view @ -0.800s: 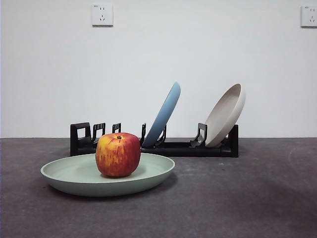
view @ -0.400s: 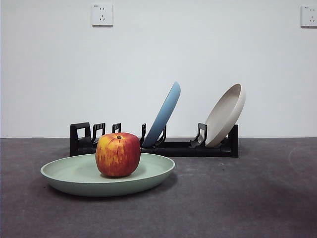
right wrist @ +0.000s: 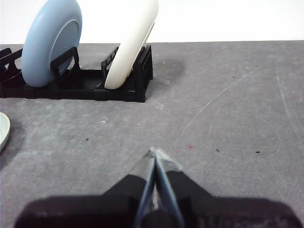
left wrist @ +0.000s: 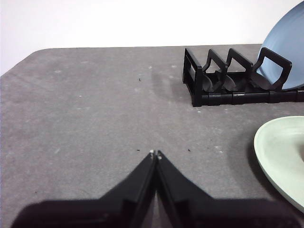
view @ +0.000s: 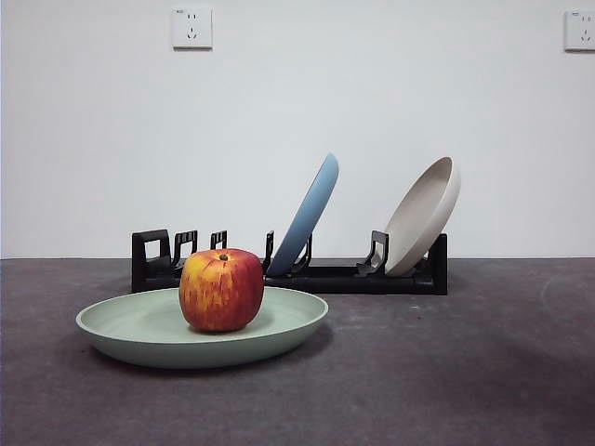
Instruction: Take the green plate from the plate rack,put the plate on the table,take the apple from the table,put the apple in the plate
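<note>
The green plate [view: 149, 330] lies flat on the dark grey table [view: 446, 372], in front of the left part of the black plate rack [view: 325, 276]. The red apple [view: 221, 289] stands upright in the plate. An edge of the green plate [left wrist: 280, 156] shows in the left wrist view, and a sliver of the same plate [right wrist: 3, 130] in the right wrist view. My left gripper [left wrist: 155, 154] is shut and empty, low over bare table left of the plate. Also shut and empty, my right gripper [right wrist: 155, 153] hovers over the table right of the rack. Neither arm appears in the front view.
A blue plate [view: 307, 214] and a beige plate [view: 423, 216] lean in the rack's slots. The rack's left slots [left wrist: 223, 76] hold nothing. A white wall with two sockets stands behind the table.
</note>
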`<control>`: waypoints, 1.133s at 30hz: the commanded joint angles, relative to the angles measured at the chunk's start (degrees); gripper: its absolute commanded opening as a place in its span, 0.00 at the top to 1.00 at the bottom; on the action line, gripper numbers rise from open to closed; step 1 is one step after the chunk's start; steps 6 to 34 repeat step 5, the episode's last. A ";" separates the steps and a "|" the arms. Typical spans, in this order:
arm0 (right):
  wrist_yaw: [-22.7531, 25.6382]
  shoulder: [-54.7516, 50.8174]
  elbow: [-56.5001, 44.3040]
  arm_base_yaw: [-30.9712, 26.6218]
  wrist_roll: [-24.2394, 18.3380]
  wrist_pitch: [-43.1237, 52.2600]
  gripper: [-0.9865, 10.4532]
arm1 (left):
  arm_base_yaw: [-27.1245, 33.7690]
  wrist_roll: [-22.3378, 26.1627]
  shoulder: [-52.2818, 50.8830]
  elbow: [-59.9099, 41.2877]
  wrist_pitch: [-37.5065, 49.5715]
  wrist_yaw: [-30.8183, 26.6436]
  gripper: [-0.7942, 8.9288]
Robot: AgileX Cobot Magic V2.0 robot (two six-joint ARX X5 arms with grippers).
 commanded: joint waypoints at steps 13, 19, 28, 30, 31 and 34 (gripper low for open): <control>0.13 -0.13 -0.83 -0.13 0.50 0.15 0.91 | 0.13 0.48 -0.15 -0.81 0.15 0.11 0.92; 0.13 -0.13 -0.83 -0.13 0.50 0.15 0.91 | 0.13 0.48 -0.15 -0.81 0.15 0.11 0.92; 0.13 -0.13 -0.83 -0.13 0.50 0.15 0.91 | 0.13 0.48 -0.15 -0.81 0.15 0.11 0.92; 0.13 -0.13 -0.83 -0.13 0.50 0.15 0.91 | 0.13 0.48 -0.15 -0.81 0.15 0.11 0.92; 0.13 -0.13 -0.83 -0.13 0.50 0.15 0.91 | 0.13 0.48 -0.15 -0.81 0.15 0.11 0.92; 0.13 -0.13 -0.83 -0.13 0.50 0.15 0.91 | 0.13 0.48 -0.15 -0.81 0.15 0.11 0.92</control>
